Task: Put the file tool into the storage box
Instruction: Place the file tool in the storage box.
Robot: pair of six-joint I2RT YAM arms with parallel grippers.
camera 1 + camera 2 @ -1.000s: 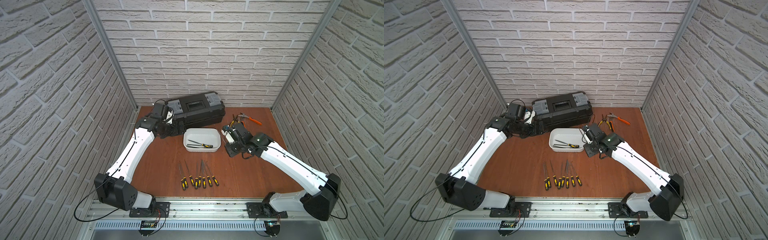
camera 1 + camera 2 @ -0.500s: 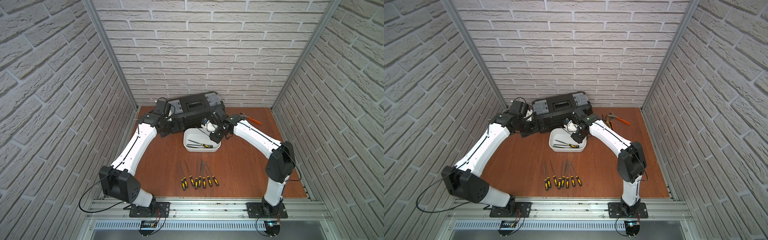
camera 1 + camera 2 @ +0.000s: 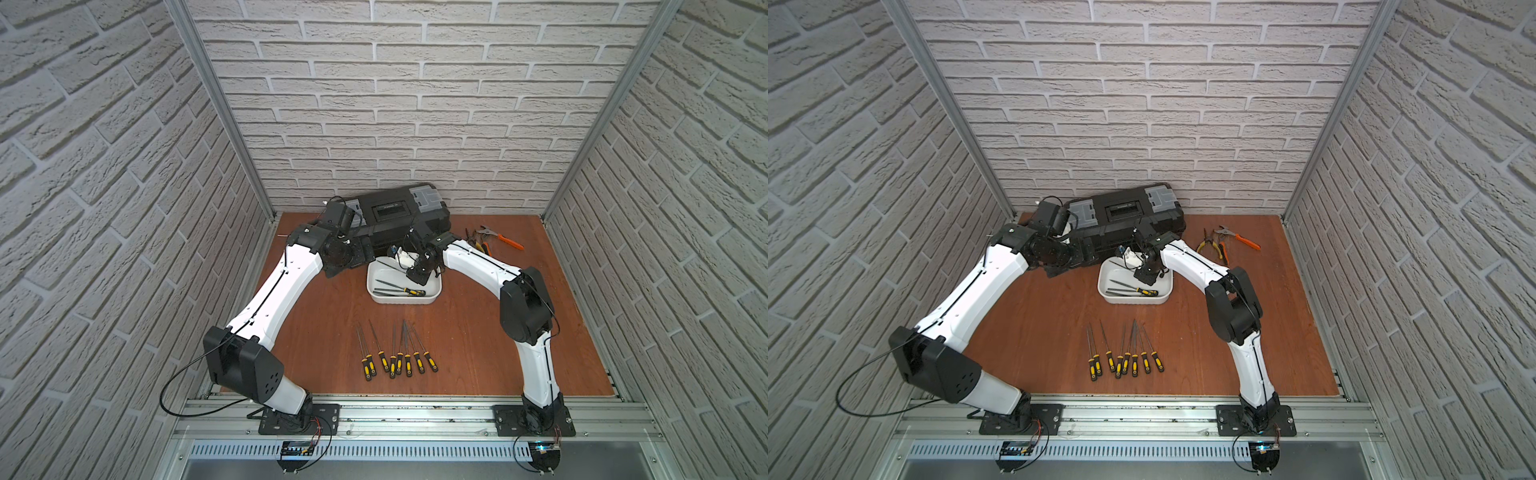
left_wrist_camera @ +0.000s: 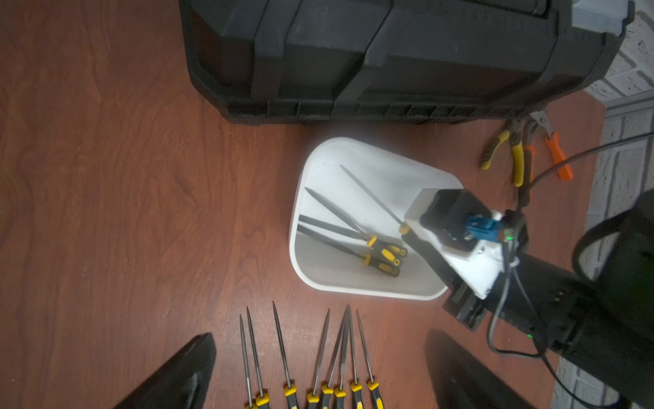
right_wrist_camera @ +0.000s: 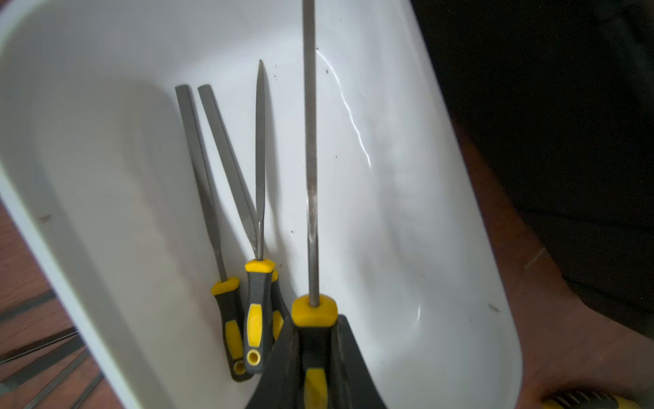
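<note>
The left arm (image 3: 282,291) and right arm (image 3: 478,266) match: white shells on the long links, black housings (image 3: 245,370) at the joints. A black cable (image 3: 268,297) runs along each white link, and 1 black loop (image 3: 162,395) trails by the left base. Each base plate (image 3: 299,417) is black. The left gripper (image 4: 320,340) and right gripper (image 5: 315,318) have black wedge fingers. The right wrist carries a white mount (image 4: 470,269) with a blue connector (image 4: 479,225) and what looks like a green LED (image 4: 508,238).

Both top views are brightly, evenly lit with soft shadows, and the brick walls (image 3: 104,166) are bowed toward the left and right frame edges. The wrist views are dimmer and slightly blurred; glare is caught on the storage box (image 5: 354,134).
</note>
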